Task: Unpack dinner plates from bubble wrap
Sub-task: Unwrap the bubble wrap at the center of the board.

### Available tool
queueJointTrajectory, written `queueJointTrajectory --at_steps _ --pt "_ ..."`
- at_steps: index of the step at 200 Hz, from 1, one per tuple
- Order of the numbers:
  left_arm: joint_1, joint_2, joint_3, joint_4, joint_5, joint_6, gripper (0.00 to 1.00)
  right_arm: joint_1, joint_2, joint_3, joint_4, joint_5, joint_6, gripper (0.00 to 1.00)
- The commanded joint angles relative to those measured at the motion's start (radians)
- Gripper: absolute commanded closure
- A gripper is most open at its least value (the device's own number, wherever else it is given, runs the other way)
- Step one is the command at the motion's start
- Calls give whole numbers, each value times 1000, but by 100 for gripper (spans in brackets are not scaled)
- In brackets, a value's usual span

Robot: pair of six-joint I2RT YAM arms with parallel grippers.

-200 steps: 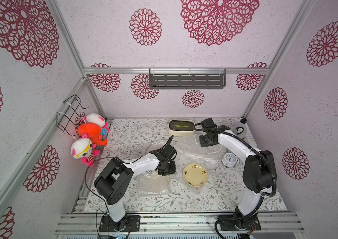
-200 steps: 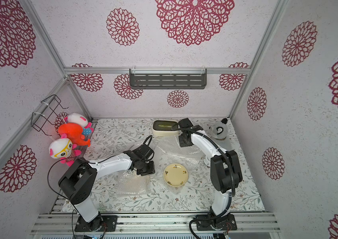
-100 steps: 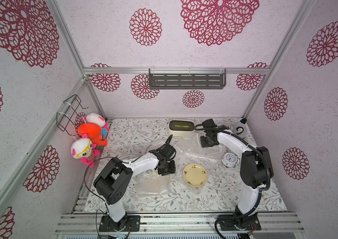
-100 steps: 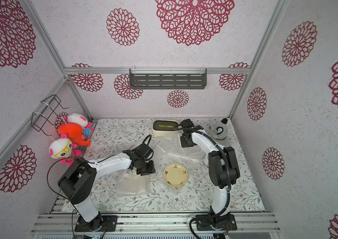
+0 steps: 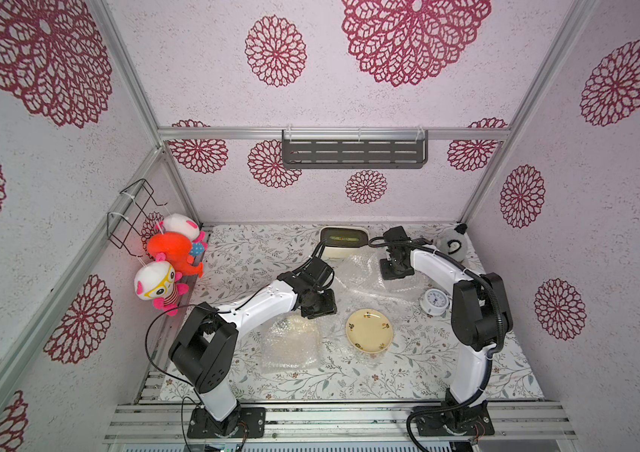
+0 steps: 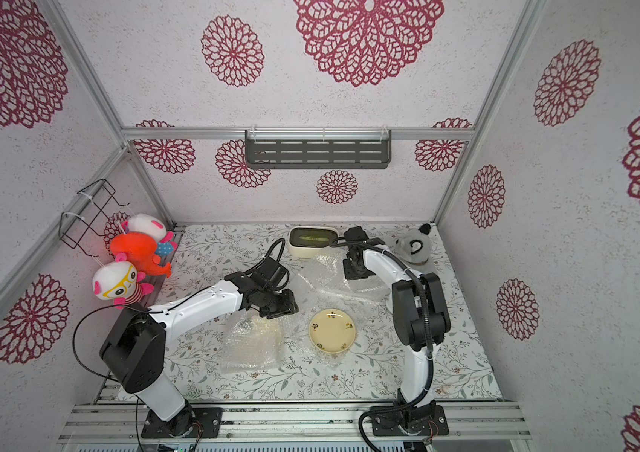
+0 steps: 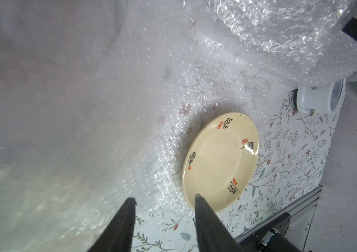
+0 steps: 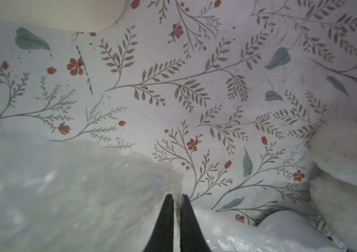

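Dinner plate (image 5: 369,331), cream, bare, flat near the front edge of the tabletop (image 5: 428,375), beside a bubble-wrapped bundle (image 5: 291,344). Just beyond, left gripper (image 7: 164,197) parted, holding nothing. Toward the back edge, right gripper (image 8: 175,196) pinching the loose bubble wrap sheet (image 5: 365,274).

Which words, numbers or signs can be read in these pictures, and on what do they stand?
Cream plate: dark brush characters beside red seals on its rim, too stylised and small to read.
Alarm clock: dial numerals too small to read.
Cream box with dark green top: faint marks, blurred.
No other text shows.
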Motion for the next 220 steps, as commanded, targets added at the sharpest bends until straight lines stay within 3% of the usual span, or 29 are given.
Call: queueJointTrajectory --at_steps 1,100,121,168,195,203,220 --pt "10 -21 11 -27 -4 12 51 -17 -24 29 3 3 -3 79" --pt "33 -52 -1 -24 -5 24 50 -56 -170 176 -55 19 18 58" --pt "36 -56 -2 -22 -1 24 50 -57 -219 187 -62 -38 45 50" --pt "45 -65 9 -24 0 29 41 -57 -334 138 -86 -262 120 44" --pt "51 -66 22 -20 7 28 33 -59 -418 27 -72 -394 186 41" --pt "53 -66 26 -18 12 25 31 -59 -448 -15 -69 -414 203 32" --pt "54 -63 38 -6 25 12 30 -60 -518 -120 -55 -441 255 30"
